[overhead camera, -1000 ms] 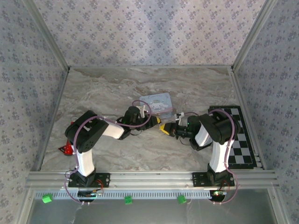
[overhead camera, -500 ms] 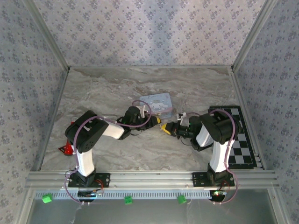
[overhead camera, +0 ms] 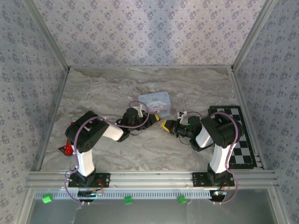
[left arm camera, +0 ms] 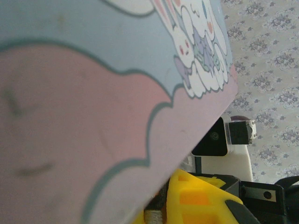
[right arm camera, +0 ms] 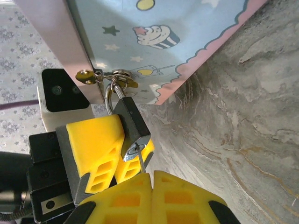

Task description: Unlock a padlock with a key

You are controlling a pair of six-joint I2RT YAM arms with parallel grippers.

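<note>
The padlock [right arm camera: 131,123] is a small dark block with a silver underside. Its thin loop hangs from the hasp of the pale-blue cartoon tin [right arm camera: 163,42]. My left gripper [right arm camera: 122,137] is shut on the padlock's body, with one yellow finger [right arm camera: 93,140] on each side. From below, my right gripper [right arm camera: 152,179] is shut on the key [right arm camera: 141,162]. The key's thin blade sticks into the keyhole in the silver underside. From above, the two grippers [overhead camera: 156,119] [overhead camera: 167,125] meet just in front of the tin [overhead camera: 155,101]. The tin's lid [left arm camera: 93,93] looms close in the left wrist view.
A black-and-white checkered mat [overhead camera: 239,137] lies at the right edge beside the right arm. A red object [overhead camera: 67,149] sits at the left wall by the left arm. Patterned walls close in the marble table [overhead camera: 103,88] on three sides.
Both grippers, with the padlock and the tin, have shifted slightly toward the back of the table. Both grips are unchanged.
</note>
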